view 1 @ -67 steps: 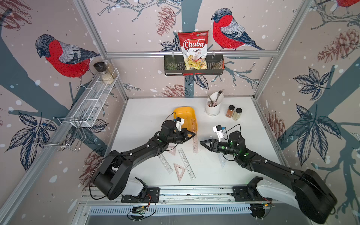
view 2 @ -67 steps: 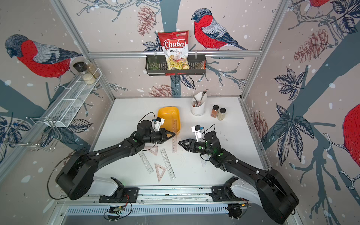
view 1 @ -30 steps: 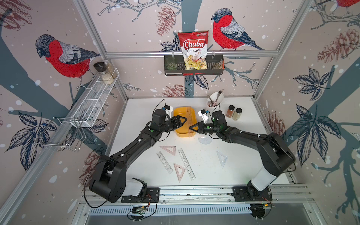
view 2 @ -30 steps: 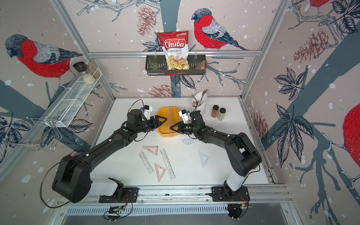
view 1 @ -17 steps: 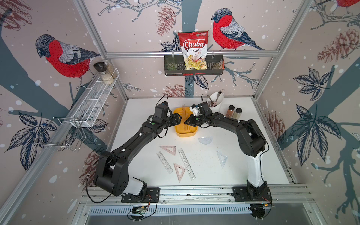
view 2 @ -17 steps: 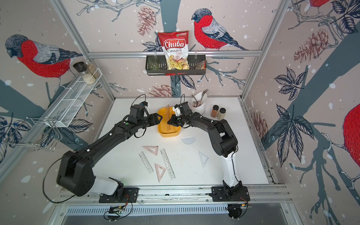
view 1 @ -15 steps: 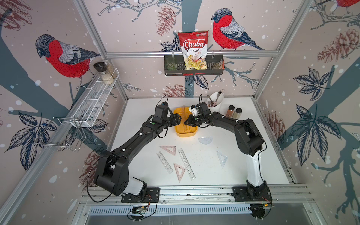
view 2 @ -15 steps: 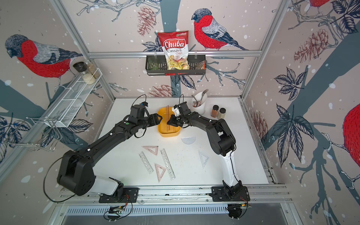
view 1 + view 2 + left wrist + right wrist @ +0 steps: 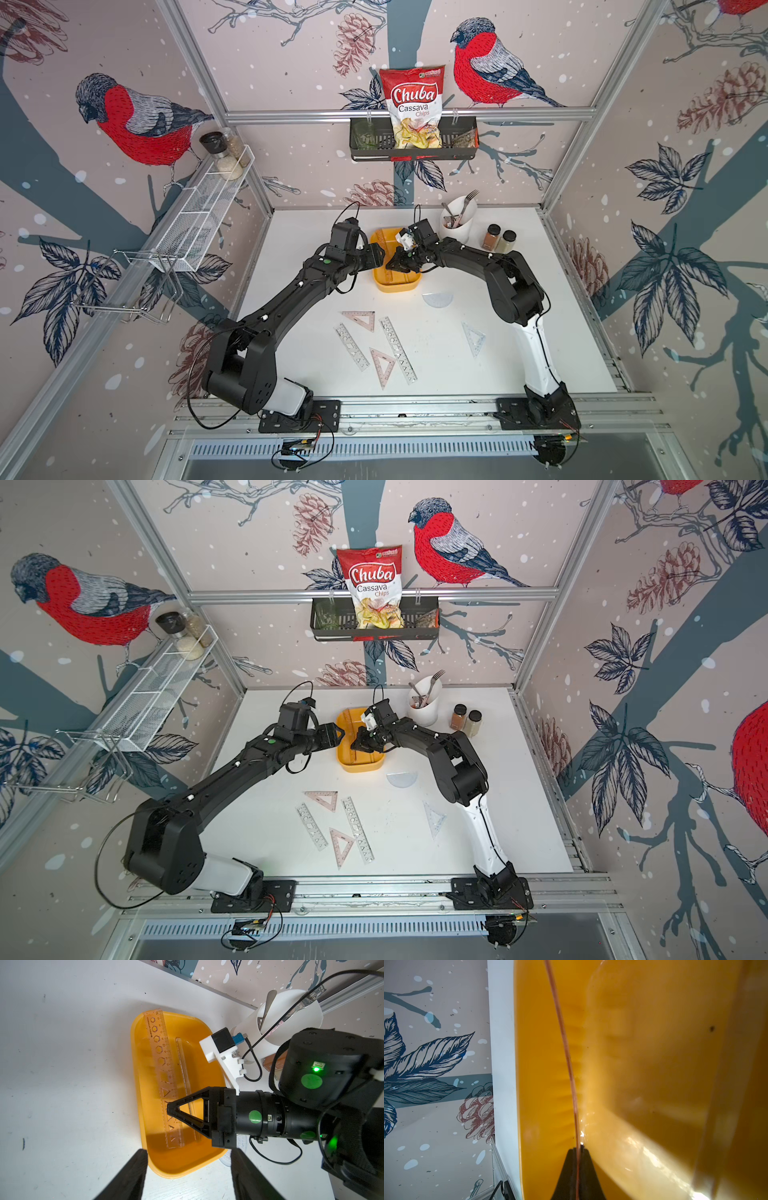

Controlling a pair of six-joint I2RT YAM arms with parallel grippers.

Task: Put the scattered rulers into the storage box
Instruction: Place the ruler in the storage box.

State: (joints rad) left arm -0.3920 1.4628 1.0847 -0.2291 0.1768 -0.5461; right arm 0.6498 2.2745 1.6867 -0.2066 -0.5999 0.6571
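Note:
The yellow-orange storage box [image 9: 397, 286] [image 9: 360, 767] stands at the far middle of the table. My right gripper [image 9: 390, 266] [image 9: 169, 1108] [image 9: 577, 1148] is shut on a pinkish straight stencil ruler [image 9: 161, 1059] [image 9: 566, 1053], low inside the box [image 9: 138, 1084]. The ruler's far end rests on the box's far rim. A clear ruler [image 9: 184, 1064] lies in the box beside it. My left gripper [image 9: 380, 259] [image 9: 340, 733] [image 9: 188, 1151] stands open at the box's left side, holding nothing. Several rulers lie nearer on the table: two set squares [image 9: 360, 319] [image 9: 382, 363], two straight ones [image 9: 352, 347] [image 9: 398, 349], a clear triangle [image 9: 474, 337] and a protractor [image 9: 437, 298].
A white cutlery cup [image 9: 456, 224] stands just right of the box, close to my right arm. Two spice jars [image 9: 492, 239] stand further right. A wire rack [image 9: 199, 216] hangs on the left wall. A black basket [image 9: 413, 143] with a chips bag hangs on the back wall.
Both arms swung from mid-table to the far box. My right gripper carried the pinkish ruler along and lowered it into the box. Little has moved in the last half second.

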